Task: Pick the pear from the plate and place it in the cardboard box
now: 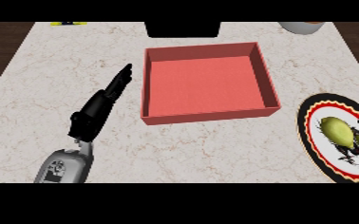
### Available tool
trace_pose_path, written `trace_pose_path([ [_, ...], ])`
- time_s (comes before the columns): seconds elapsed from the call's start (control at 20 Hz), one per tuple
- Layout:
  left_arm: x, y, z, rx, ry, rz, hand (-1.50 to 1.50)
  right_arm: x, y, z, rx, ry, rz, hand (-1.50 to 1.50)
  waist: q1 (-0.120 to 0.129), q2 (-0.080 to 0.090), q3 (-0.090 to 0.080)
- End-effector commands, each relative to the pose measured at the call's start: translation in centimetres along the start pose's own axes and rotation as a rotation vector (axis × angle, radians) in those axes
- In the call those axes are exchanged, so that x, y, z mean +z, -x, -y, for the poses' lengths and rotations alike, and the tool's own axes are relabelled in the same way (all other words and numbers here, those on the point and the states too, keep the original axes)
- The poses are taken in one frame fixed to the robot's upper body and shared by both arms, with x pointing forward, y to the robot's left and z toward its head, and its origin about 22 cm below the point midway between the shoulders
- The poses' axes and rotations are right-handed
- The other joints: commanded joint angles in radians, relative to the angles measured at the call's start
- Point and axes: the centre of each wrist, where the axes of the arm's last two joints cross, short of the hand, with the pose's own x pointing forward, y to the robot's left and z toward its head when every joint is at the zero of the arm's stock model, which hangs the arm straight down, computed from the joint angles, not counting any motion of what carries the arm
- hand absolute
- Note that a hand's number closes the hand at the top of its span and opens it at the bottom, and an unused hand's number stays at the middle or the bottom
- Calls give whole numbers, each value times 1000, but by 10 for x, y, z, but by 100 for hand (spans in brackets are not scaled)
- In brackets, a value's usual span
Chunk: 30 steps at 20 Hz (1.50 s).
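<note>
— Shall we begin at our left hand [98, 109]?

— Yes. Its fingers [120, 78] lie straight and close together, grasping nothing. The tips aim toward the left wall of the cardboard box [207, 116] but are apart from it. They are black and matte, and they run back to a grey forearm [64, 167] that enters from the lower edge. We judge the hand is parked there, out of the way.

— And our right hand?

— We cannot see it anywhere, so we say nothing of how it stands.

— Then the pear [338, 130]?

— It is on the plate [306, 123], at the far right edge, well apart from our left hand. It is yellow-green, smooth and rounded. The plate is round and glossy, ringed in black, red and a pale band, and partly cut off by the edge of the view.

— So the pick is not yet begun.

— That is our reading. The pear sits on our right side, so we expect that hand to take it.

— And the box?

— It is open-topped and rectangular, with low straight walls, a reddish colour and a flat floor. It stands between hand and plate on the pale, veined counter [210, 152], which suits lowering the pear in from above.
</note>
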Motion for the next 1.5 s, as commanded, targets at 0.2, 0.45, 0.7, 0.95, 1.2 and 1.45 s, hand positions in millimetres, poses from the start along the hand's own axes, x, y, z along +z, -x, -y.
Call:
trace_pose_path([
  [0.2, -7, -4, 10, 3, -9, -3, 0, -3, 7, -11, 38, 2, -25, -150, -2, 0, 0],
  [0.45, 8, -7, 0, -8, 2, -16, 0, -9, 9, -32, 92, -22, -47, -150, 0, -1, 0],
  [0.7, -10, -5, 0, 0, -1, -14, 0, -29, 13, -38, 96, -30, -17, 150, 2, 0, 0],
  [0.95, -2, 2, 4, -14, -12, -21, 0, -26, 21, -31, 119, 40, 14, 150, 0, 0, 0],
  [1.2, -6, 3, 10, -2, 66, 7, 0, 8, -164, -92, 289, 205, 621, 150, 52, -15, -4],
  [1.45, -6, 4, 1, 4, 40, -10, 0, 74, -266, -141, 343, 395, 828, 150, 44, -12, -4],
])
